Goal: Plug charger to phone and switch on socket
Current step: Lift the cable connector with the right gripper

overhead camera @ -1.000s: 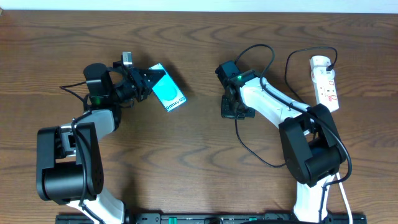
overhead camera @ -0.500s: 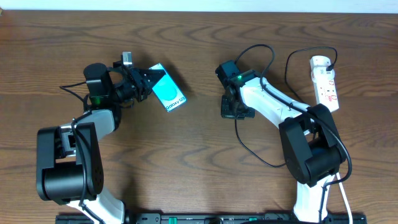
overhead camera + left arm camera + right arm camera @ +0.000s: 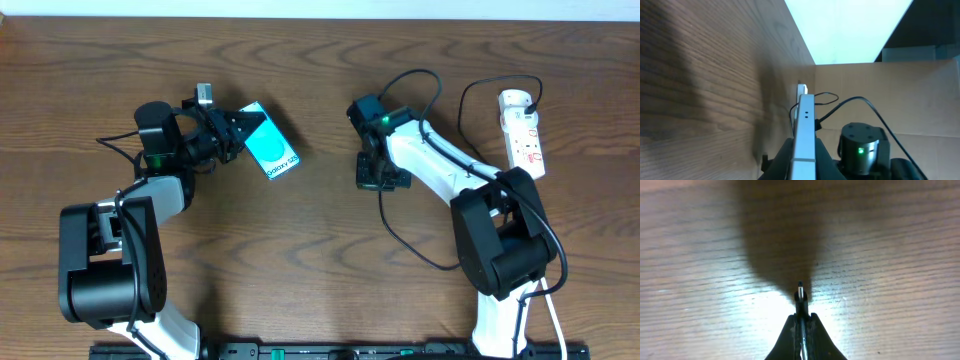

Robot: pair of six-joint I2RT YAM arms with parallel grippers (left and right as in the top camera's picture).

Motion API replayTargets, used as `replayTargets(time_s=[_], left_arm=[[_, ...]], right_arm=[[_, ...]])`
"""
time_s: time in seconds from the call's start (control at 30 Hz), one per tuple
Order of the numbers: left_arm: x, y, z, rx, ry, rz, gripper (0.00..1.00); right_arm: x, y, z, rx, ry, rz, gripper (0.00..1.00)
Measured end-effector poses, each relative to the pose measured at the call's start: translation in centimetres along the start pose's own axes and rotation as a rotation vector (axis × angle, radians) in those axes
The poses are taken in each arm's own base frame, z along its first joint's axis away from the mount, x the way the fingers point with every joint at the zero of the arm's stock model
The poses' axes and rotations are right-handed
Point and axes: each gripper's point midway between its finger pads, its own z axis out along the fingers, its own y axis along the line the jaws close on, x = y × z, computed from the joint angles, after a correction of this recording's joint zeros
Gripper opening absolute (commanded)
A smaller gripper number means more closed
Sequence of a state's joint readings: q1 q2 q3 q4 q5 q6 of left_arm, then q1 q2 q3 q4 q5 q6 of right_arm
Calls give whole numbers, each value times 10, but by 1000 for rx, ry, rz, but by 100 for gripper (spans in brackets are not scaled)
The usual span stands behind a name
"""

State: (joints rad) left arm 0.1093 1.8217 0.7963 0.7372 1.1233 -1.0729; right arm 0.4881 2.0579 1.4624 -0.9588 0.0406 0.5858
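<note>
The phone [image 3: 274,149], blue-turquoise screen up, is held angled above the back left of the table. My left gripper [image 3: 241,131] is shut on its near end. In the left wrist view the phone [image 3: 805,125] shows edge-on between the fingers of the gripper [image 3: 804,152]. My right gripper [image 3: 379,178] points down at the table centre, shut on the charger's plug tip [image 3: 800,289], which sticks out past the right gripper [image 3: 801,317] just above the wood. The charger's thin black cable [image 3: 386,222] trails off behind the right arm. The white socket [image 3: 524,130] lies at the far right.
The black cable loops over the table between the right arm and the socket. In the left wrist view the right arm's wrist, with a green light [image 3: 860,150], stands beyond the phone. Bare wood separates phone and plug.
My right gripper has barely moved with the plug. The left gripper and the phone have not moved.
</note>
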Motion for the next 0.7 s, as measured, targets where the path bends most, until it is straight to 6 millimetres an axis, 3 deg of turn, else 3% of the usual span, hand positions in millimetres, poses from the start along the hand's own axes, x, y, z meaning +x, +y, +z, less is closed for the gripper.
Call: replayTargets(time_s=[0.17,0.47,0.7], left_arm=[[0,0,0,0,0,0,7],[0,0,0,0,0,0,7],[0,0,0,0,0,0,7]], right_arm=[[-6,4,-19,-6,0,-29,1],[-23,31,-59,-141,-54,-104,1],[-28,48,-120,-355,-134,-170,1]])
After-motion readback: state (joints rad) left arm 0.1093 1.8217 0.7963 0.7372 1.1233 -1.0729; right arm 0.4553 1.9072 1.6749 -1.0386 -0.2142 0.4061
